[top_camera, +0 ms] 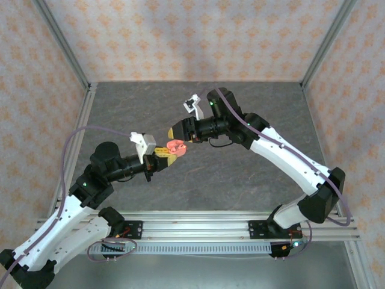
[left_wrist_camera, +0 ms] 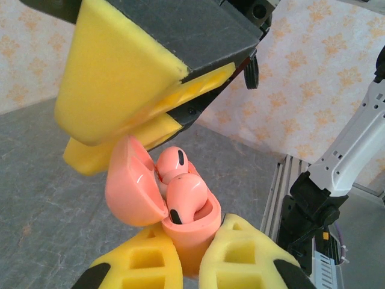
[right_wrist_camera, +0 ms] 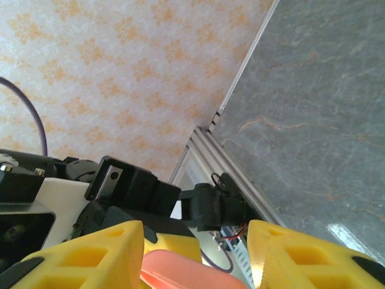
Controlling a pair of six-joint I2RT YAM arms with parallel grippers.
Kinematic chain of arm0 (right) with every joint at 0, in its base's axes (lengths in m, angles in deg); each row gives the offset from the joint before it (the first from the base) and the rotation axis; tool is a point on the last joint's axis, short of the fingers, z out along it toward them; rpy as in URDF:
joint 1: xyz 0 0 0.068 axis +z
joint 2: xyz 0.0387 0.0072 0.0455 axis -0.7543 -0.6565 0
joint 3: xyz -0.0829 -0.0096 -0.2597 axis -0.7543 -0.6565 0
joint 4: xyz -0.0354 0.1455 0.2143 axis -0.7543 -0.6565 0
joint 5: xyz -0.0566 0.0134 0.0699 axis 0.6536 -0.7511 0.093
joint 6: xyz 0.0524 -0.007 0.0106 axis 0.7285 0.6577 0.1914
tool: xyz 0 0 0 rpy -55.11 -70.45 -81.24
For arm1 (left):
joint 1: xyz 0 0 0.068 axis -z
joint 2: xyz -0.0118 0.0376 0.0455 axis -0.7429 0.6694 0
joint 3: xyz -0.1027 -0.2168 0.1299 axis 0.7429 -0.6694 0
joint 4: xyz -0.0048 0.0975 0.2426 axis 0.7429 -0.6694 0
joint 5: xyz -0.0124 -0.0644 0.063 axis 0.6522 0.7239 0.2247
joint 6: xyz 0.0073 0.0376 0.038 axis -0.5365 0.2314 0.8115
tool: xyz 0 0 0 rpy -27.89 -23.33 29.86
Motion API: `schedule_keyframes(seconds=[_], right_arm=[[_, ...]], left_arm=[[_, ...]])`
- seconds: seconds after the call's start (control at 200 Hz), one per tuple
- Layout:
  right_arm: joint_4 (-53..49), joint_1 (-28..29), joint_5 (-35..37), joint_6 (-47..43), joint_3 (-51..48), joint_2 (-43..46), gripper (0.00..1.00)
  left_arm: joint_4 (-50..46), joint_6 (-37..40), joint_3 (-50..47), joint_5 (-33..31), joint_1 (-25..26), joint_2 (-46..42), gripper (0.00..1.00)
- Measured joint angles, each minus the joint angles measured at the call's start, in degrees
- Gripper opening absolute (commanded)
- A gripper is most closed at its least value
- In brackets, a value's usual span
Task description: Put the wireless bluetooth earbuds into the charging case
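A salmon-pink charging case (left_wrist_camera: 191,236) is held upright off the table, with my left gripper (left_wrist_camera: 194,239) shut on its lower body. Its lid (left_wrist_camera: 129,186) hangs open toward my right gripper. Two pink earbuds sit in the wells: one (left_wrist_camera: 189,195) in front and one (left_wrist_camera: 171,162) behind it. My right gripper (left_wrist_camera: 105,141) hovers right over the lid, its yellow fingers apart and the lid's top edge (right_wrist_camera: 186,272) between them. From above, the case (top_camera: 177,148) lies between the left gripper (top_camera: 163,158) and the right gripper (top_camera: 178,133) over the table's middle.
The grey stone-patterned table (top_camera: 240,174) is walled by patterned panels on three sides. An aluminium rail (top_camera: 198,226) carrying both arm bases runs along the near edge. Upright frame posts (top_camera: 63,48) stand at the back corners.
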Motion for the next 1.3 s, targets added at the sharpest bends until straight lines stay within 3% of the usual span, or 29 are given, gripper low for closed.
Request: schedule_keyframes(seconds=[0.63,0.946,1.301], right_arm=[[6.7,-0.5,-8.7,3.1,-4.2,3.0,0.47],[8.0,-1.9,-8.7,3.1,-5.1,8.6,0.48],[3.5,-2.0,-5.4,-2.1,-4.5,10.4,0.50]], left_arm=[[1.5,0.0,0.0,-0.4,0.7,-1.7,0.00],[5.7,-0.2,-0.2,-0.4,0.9,-2.4,0.00],[2.4,-0.7,-1.6,-3.3,0.9,-2.0,0.00]])
